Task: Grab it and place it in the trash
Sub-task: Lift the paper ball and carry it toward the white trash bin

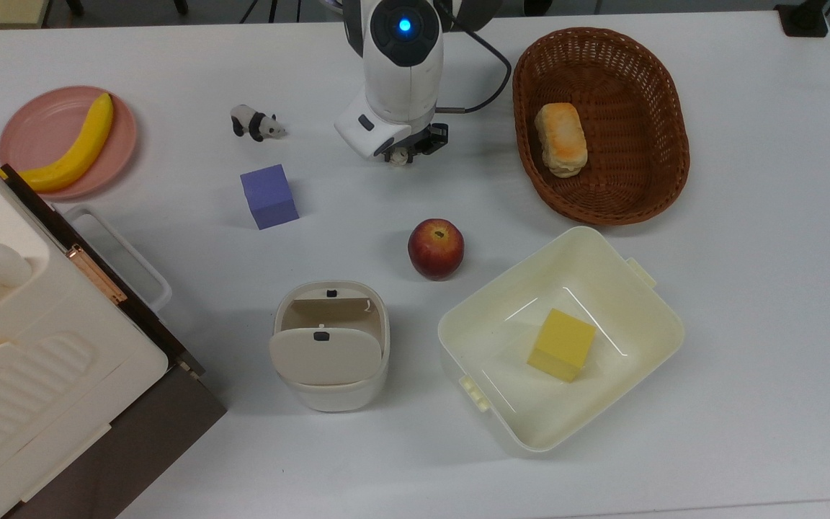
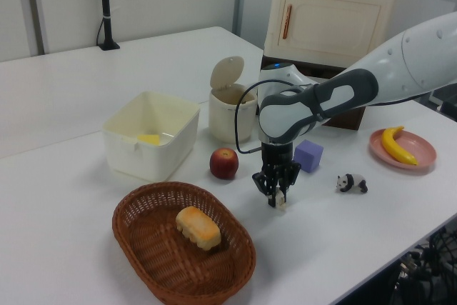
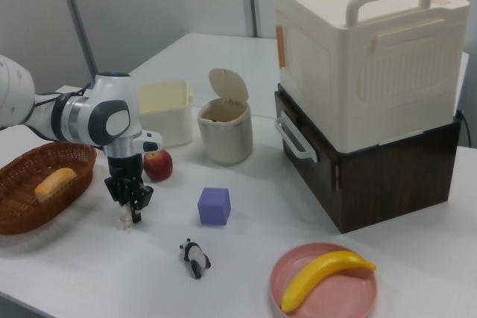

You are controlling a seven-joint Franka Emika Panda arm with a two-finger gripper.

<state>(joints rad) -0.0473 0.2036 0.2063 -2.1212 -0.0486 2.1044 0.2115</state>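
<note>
We are reaching straight down to the table (image 1: 746,288), wrist vertical. Our gripper (image 2: 277,196) is pinching the paper ball (image 1: 400,156) between its fingers.

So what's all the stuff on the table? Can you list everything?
Crumpled white paper ball: one, white, on the table between the jaws.
Cream swing-lid bin: one, lid tipped open.
Cream square tub: one, holds a yellow cube.
Red apple: one, between bin and tub.
Brown wicker basket: one, holds a bread roll.
Purple cube: one.
Panda figurine: one, black-and-white.
Pink plate: one, holds a yellow banana.
Cream box: one, on a brown case.
Gripper: one, black, shut on the paper.
</note>
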